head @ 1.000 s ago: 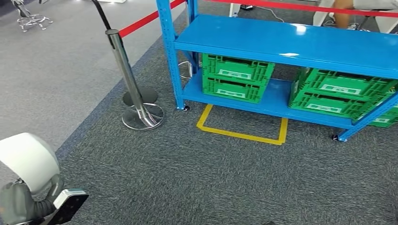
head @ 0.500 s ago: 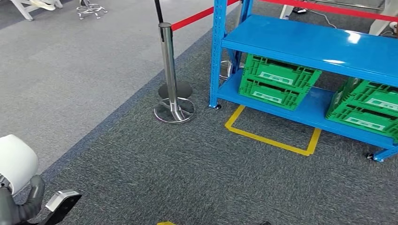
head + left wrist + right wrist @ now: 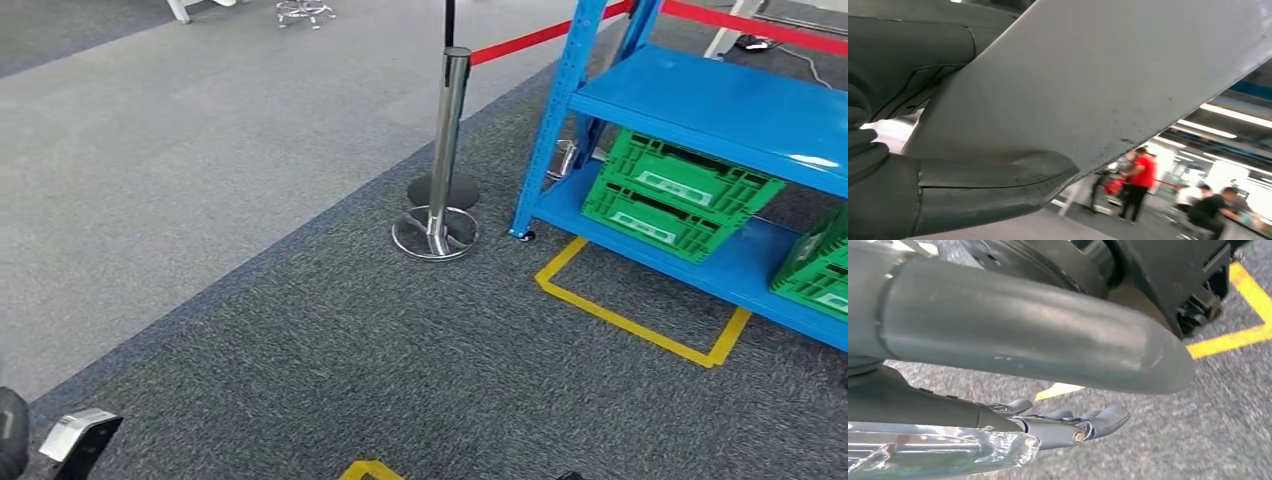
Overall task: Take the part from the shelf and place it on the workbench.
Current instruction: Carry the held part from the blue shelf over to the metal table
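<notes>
Nearest, the left hand point(image 3: 923, 165) grips a broad flat grey part point(image 3: 1108, 85), pinned between thumb and fingers. The right hand point(image 3: 1058, 427) hangs over dark carpet point(image 3: 330, 370), fingers extended and apart, grasping nothing. Yellow floor tape point(image 3: 640, 325) lies ahead. Beyond stand a chrome stanchion point(image 3: 445, 150) and the blue shelf point(image 3: 720, 105), with green crates point(image 3: 670, 190) on its lower level.

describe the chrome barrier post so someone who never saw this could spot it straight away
Start at the blue shelf holding green crates on its lower level. On the carpet just off its nearest corner leg stands the barrier post, upright on a round chrome base. It is the one shiny metal pole there, with a red belt running from its top.
</notes>
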### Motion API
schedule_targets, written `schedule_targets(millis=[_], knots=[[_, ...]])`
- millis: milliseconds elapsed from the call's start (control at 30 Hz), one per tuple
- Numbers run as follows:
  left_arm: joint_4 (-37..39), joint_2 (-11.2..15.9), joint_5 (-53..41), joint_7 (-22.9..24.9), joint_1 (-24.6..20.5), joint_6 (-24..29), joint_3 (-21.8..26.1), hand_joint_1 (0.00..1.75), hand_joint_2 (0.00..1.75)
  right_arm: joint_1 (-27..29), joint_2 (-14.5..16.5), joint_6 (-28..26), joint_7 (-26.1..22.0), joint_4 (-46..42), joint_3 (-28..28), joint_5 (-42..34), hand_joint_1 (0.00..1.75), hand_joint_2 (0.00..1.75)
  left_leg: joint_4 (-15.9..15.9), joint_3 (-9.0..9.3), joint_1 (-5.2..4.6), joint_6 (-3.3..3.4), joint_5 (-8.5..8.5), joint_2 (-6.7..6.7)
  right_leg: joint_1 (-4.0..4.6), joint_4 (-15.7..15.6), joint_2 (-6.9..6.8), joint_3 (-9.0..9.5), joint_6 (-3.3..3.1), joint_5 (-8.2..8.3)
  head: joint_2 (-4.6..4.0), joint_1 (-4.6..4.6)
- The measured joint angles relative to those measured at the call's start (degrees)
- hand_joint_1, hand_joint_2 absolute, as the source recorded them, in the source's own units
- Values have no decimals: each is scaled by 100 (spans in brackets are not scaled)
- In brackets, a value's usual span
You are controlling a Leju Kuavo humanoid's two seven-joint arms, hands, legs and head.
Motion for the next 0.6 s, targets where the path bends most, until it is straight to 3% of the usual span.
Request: schedule_targets(millis=[33,100,167,233,267,300,333,400,467,533,567,600], knots=[[-45,-46,36,-49,14,-20,92,175,175,-7,-1,-2,-1,0,-3,0,0,0,-16,-11,2,48,20,-65,-12,-6,-22,18,34,-9,0,7],[-132,-142,70,-148,24,-86,263,175,175,-13,-1,-5,-4,0,-7,-1,0,0,-53,-27,16,135,70,-189,-38,155,209,-59,88,-155,0,18],[-184,-231,78,-220,7,-149,377,175,175,6,-1,-9,-5,0,-9,-2,0,0,-68,-51,17,195,104,-319,-50,780,567,-355,101,-515,-1,33],[-191,-317,89,-266,-4,-199,454,175,175,33,0,-8,-3,0,-8,-2,0,0,-63,-75,-11,222,118,-477,-44,1541,690,-735,93,-795,-1,34],[-191,-357,98,-289,-4,-219,491,175,175,43,0,-7,-2,0,-8,-1,0,0,-60,-78,-26,227,121,-565,-41,1703,706,-837,84,-783,-1,33],[-191,-394,107,-308,-4,-236,526,175,175,49,0,-9,-1,0,-9,-1,0,0,-55,-75,-37,229,122,-651,-39,1620,722,-826,70,-649,-1,33],[-192,-423,115,-321,-5,-243,557,175,175,53,0,-11,-1,0,-9,-1,0,0,-47,-68,-44,228,121,-734,-38,1326,760,-713,51,-431,-1,33],[-194,-461,118,-330,-11,-248,604,175,175,54,0,-14,-2,1,-10,-1,0,0,-8,-77,-54,210,112,-886,-52,538,994,-383,12,-53,-1,31],[-205,-487,119,-331,-18,-251,632,175,175,49,1,-14,-2,4,-10,-1,0,0,36,-130,-53,157,117,-1025,-59,138,1163,-199,-12,37,1,28],[-222,-504,119,-332,-9,-252,655,175,175,42,2,-14,-1,5,-10,-1,0,0,51,-191,-31,85,147,-1159,-47,107,1078,-167,-45,29,1,29],[-231,-513,120,-333,-1,-252,669,175,175,39,7,-14,-2,5,-10,-1,0,0,78,-217,-27,55,131,-1122,-48,93,1005,-156,-74,44,0,29],[-237,-518,120,-334,1,-252,682,175,175,38,11,-14,-3,5,-10,-1,0,0,182,-270,-29,24,55,-998,-52,77,931,-148,-105,58,-1,13]])
